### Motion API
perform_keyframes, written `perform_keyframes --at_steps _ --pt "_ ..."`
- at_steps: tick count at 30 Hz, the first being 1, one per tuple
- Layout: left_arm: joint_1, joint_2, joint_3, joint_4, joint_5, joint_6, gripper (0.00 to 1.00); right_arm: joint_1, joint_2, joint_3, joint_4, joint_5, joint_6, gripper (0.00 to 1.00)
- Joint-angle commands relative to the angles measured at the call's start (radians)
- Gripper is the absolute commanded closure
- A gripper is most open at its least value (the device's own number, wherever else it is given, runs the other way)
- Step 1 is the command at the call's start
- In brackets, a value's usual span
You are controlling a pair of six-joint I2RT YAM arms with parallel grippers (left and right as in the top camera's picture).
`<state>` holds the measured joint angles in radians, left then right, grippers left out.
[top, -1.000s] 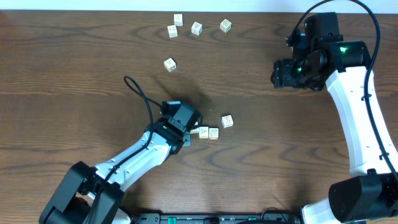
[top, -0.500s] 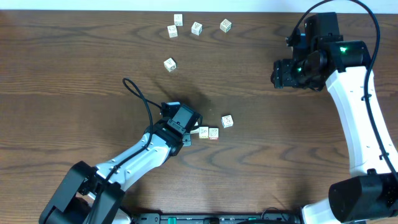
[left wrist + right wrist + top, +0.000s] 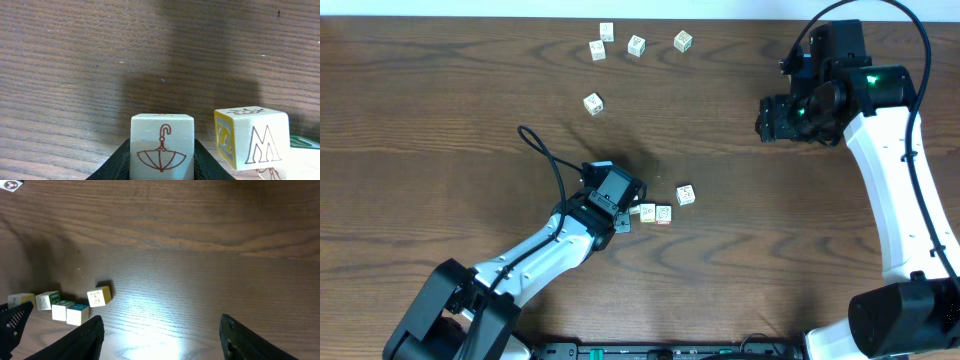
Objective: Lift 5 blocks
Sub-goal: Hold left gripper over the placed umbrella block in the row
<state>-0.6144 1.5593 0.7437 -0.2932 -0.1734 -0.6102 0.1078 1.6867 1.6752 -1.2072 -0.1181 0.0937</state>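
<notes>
Umbrella block (image 3: 161,134) on the table (image 3: 100,60) near its middle, clamped in the left gripper (image 3: 162,162); M block (image 3: 252,135) just beside it. Open the fingers, let go, so the neighbour isn't dragged. The right gripper (image 3: 160,340) hangs well apart, jaws spread, empty.

Cream block (image 3: 162,150) shows a reddish-brown umbrella outline. At its three o'clock, a second block (image 3: 252,137), cream too, carries a brown outlined M, with one yellow side. Table (image 3: 440,120): dark brown, streaky woodgrain.
</notes>
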Motion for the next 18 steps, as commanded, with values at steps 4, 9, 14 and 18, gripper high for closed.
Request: perform_keyframes --at_steps 4,9,14,18 --pt "0.0 -0.016 -0.005 -0.004 0.007 -0.012 0.66 -0.003 -0.008 0.01 0.0 0.005 -0.013 0.29" --pt "0.0 -0.016 -0.005 -0.005 0.007 -0.012 0.64 -0.003 -0.008 0.01 0.0 0.005 -0.013 0.29" --pt "0.0 -0.016 -0.005 -0.005 0.007 -0.012 0.57 -0.003 -0.008 0.01 0.0 0.005 -0.013 0.29" --pt "0.0 -0.016 -0.005 -0.004 0.008 -0.013 0.52 -0.003 -0.008 0.01 0.0 0.005 -0.013 0.29"
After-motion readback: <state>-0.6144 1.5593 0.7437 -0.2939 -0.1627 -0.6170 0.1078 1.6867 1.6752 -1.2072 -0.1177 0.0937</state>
